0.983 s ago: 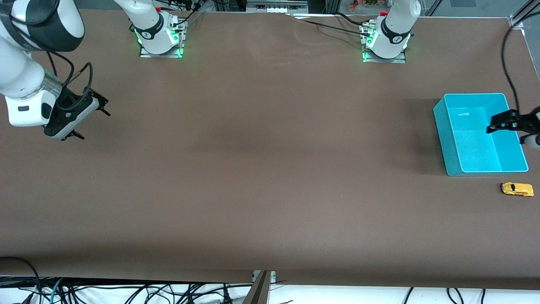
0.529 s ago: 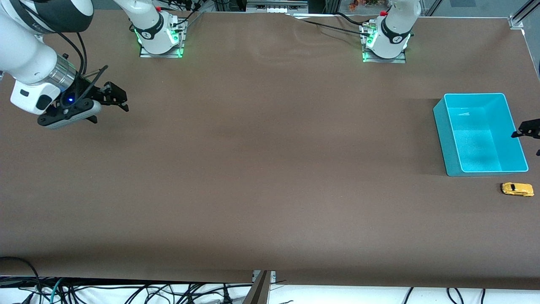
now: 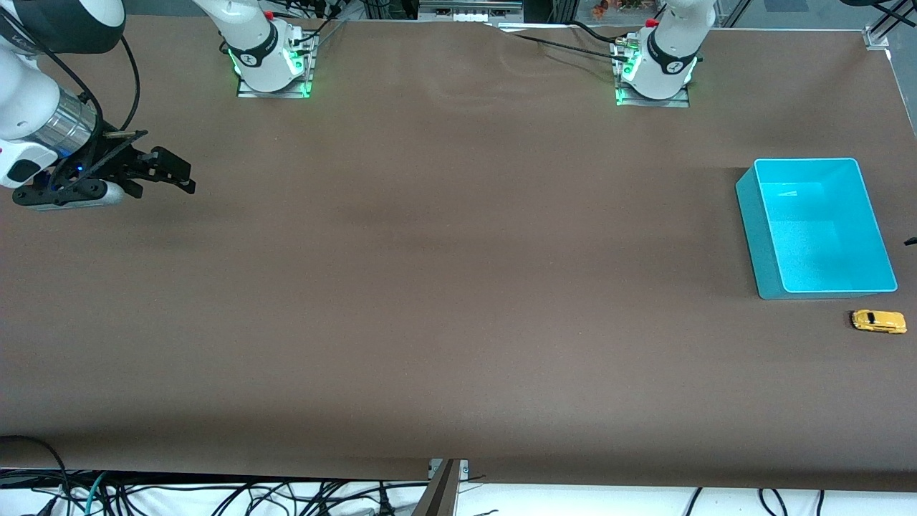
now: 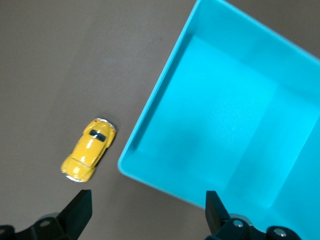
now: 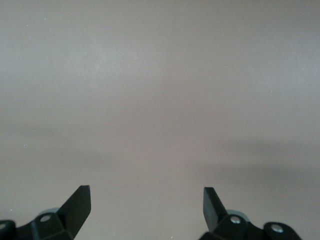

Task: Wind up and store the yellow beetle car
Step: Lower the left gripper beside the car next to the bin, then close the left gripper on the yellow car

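— Nearest the camera: tiny bright yellow beetle car (image 3: 877, 321) on the brown table (image 3: 444, 301), just beside the teal plastic bin (image 3: 749, 208), long axis along the bin's near wall.
— Left gripper (image 4: 145, 212) overhead, wide open, empty; closest arm.
— Right gripper (image 3: 161, 168) waiting, spread, empty, well apart.

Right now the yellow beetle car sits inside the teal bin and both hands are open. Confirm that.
Not quite. The yellow beetle car is not inside the teal bin; it sits on the table just outside it, nearer the front camera, as the front and left wrist views show. The bin holds nothing visible. The rest stands: the left hand and the right hand are both open.
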You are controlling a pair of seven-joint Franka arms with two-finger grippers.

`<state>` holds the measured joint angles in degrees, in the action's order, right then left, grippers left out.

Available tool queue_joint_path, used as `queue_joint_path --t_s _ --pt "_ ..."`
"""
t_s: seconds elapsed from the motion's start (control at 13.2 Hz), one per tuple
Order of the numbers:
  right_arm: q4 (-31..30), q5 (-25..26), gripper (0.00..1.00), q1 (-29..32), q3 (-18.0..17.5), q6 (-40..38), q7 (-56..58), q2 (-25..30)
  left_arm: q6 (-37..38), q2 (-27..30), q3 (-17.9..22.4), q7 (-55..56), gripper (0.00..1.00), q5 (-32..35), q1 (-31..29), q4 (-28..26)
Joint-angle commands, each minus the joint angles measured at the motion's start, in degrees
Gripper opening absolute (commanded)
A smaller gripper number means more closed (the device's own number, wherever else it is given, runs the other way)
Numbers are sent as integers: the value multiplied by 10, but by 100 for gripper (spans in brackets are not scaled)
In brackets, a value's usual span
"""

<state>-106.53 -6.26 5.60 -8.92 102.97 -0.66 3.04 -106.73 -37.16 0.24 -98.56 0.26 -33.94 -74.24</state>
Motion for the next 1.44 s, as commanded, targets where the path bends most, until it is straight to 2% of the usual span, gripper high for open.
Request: queue_joint_path --t_s 0.0,0.23,0.45,0.53,0.68,0.91,1.13,1.36 --pt "3 7 99 1 -3 -14 -32 8 -43 -26 16 -167 100 -9 0 23" --pt "4 12 99 0 -7 -16 -32 7 -100 -41 19 -266 100 -9 -3 23" --pt "12 56 99 0 -27 -15 -33 -9 -158 -64 20 -267 100 -13 -11 26" --pt "39 69 99 0 -35 -15 -33 -27 -175 -72 19 -267 100 -15 -15 26" --pt "61 72 99 -1 -38 -15 -32 -50 -199 -91 17 -267 100 -23 -24 27" --pt "61 72 99 -2 -42 -12 -31 -56 -201 -107 18 -268 100 -77 -23 27" --pt "68 77 99 -4 -45 -8 -32 -71 -212 -132 18 -268 100 -84 -20 42" --pt "98 99 99 -14 -45 -5 -34 -113 -214 -150 17 -266 100 -100 -17 55"
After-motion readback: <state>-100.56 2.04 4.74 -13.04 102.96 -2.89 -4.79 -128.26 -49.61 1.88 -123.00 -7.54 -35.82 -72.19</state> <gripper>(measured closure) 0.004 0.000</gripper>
